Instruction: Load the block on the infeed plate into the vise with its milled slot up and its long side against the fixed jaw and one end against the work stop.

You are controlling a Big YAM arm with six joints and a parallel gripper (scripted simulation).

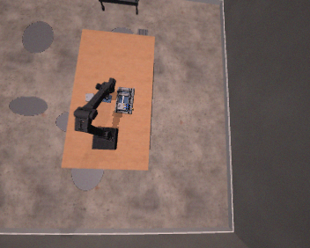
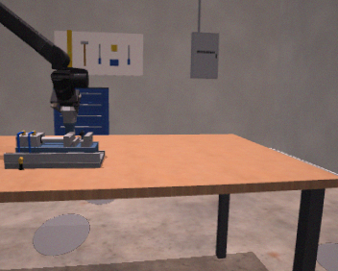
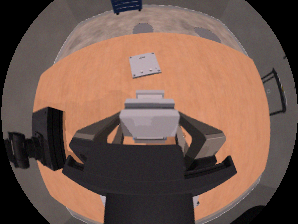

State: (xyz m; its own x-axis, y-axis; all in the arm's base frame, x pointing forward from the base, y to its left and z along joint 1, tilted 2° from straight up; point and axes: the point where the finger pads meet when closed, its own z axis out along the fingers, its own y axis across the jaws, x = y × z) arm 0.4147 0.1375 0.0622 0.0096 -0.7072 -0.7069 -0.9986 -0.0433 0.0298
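While the claw [image 2: 69, 114] [image 3: 149, 113] pinches the grey block [image 3: 149, 120] | block's long way: can't tell | bent arm [image 1: 95, 100] [image 2: 29, 35] points claw down between bench's [image 1: 121, 53] [image 2: 205, 163] [image 3: 200, 70] long edges

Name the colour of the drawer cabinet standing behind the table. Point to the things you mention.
Blue: the drawer cabinet [image 2: 105, 111] [image 3: 127, 5] shows best in the exterior view.

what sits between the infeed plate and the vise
In the top view, a small blue fixture sits between the infeed plate and the vise; the arm partly covers that stretch.
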